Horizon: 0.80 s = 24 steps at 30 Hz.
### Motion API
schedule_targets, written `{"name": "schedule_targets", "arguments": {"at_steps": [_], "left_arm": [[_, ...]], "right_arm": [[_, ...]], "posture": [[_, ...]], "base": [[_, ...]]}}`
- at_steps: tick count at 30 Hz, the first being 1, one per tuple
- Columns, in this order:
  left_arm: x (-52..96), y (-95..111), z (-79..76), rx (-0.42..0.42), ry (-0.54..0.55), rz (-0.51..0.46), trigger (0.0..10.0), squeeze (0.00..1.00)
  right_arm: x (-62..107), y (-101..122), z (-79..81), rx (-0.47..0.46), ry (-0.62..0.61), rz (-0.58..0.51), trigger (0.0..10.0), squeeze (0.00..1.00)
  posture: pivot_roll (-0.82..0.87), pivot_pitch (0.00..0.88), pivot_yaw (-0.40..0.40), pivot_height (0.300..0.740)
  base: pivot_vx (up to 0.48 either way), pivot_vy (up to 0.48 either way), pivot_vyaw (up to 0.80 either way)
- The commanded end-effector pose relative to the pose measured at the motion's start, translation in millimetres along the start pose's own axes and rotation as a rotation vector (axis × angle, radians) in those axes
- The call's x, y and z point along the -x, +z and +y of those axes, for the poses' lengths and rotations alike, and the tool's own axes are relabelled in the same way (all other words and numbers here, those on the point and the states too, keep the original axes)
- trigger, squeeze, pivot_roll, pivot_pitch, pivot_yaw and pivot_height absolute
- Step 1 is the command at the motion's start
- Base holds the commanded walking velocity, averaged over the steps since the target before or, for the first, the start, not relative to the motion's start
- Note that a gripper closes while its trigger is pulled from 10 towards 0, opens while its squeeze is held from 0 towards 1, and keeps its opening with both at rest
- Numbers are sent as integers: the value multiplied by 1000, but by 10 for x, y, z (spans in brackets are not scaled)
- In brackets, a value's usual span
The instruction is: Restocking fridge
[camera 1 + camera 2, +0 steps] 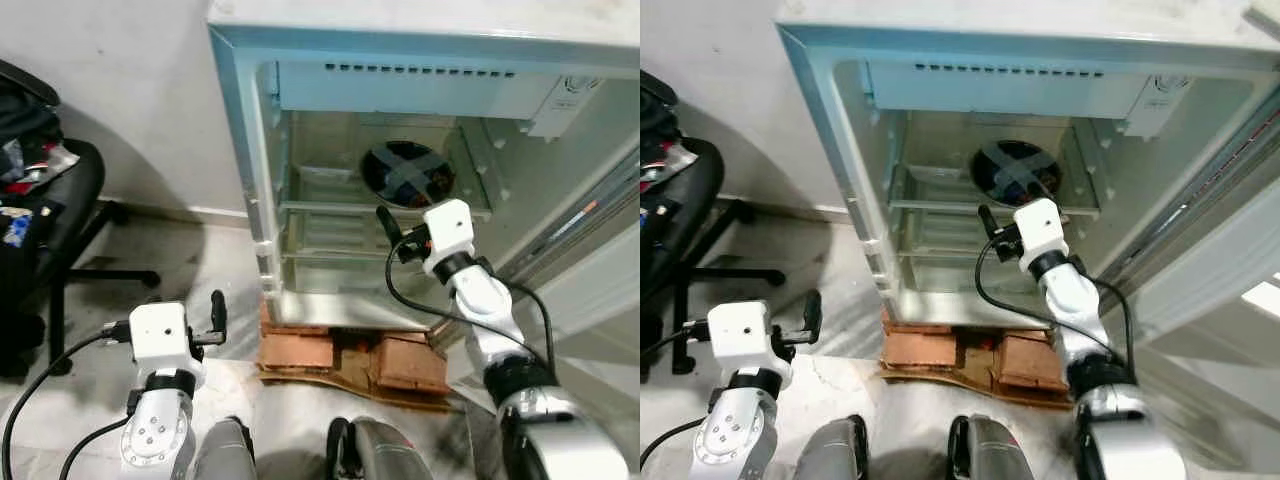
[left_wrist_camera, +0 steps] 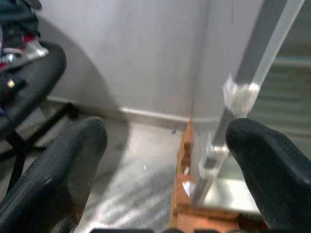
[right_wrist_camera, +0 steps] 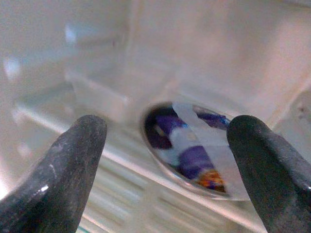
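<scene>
Here the right claw (image 1: 384, 222), fingers apart, reaches into the fridge (image 1: 300, 170) toward a taped bowl (image 1: 405, 174).

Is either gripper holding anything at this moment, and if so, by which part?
Nothing is held. The right gripper is open inside the fridge, facing the taped bowl. The left gripper is open, low beside the fridge.

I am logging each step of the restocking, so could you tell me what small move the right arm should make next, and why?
Probably draw the right gripper back out: its fingers are open and empty, and the taped bowl already sits on the fridge shelf.
</scene>
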<state>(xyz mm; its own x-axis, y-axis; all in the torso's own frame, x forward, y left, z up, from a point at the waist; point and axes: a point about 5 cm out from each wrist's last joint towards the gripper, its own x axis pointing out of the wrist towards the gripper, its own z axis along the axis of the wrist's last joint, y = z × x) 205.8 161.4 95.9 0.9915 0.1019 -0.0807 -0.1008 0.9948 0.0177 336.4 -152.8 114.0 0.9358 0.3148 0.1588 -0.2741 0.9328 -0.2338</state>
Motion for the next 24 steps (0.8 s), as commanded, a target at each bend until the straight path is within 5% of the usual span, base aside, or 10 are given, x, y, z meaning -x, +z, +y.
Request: {"name": "schedule_targets", "arguments": {"at_steps": [1,2,10,24], "left_arm": [[0,-29,11,-8,5,8,10000,0],[-23,-19,19,-11,6,4,10000,0],[-134,18,60,-32,-14,-16,10000,0],[-144,-18,61,-46,-29,-9,10000,0]], "right_arm": [[35,3,24,-48,-23,3,10000,373],[98,-19,79,-62,-25,10,10000,0],[360,-78,287,-120,-13,77,10000,0],[366,-97,123,-171,-80,170,10000,0]], "posture": [[81,124,-32,740],[73,115,-27,740],[53,120,-14,740],[57,120,-15,740]], "base": [[0,0,0],[0,0,0],[-130,0,0],[-265,0,0]]}}
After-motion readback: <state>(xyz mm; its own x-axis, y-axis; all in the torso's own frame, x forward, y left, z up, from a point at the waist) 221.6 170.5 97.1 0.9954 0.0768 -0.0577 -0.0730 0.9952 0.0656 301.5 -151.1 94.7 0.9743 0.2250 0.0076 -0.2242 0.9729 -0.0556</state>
